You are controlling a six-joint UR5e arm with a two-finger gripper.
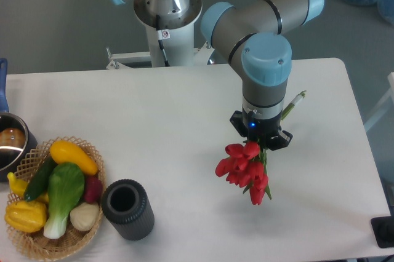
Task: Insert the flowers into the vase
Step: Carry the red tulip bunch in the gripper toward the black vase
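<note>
This looks like a robotics lab rather than anyone's home. A grey-and-blue industrial arm (258, 22) rises from a white pedestal (167, 22) bolted behind a plain white tabletop (154, 114), with bare grey flooring all around. What sits on the tabletop reads as staged props: a wicker basket (52, 203) of plastic-looking vegetables, a steel pot (11, 145) and a dark ribbed vase (128, 209).

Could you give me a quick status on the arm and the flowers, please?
Gripper shut on flowers, bunch held above table. Vase upright, mouth empty, off to camera-left beside wicker basket. Nothing between flowers and vase.
</note>
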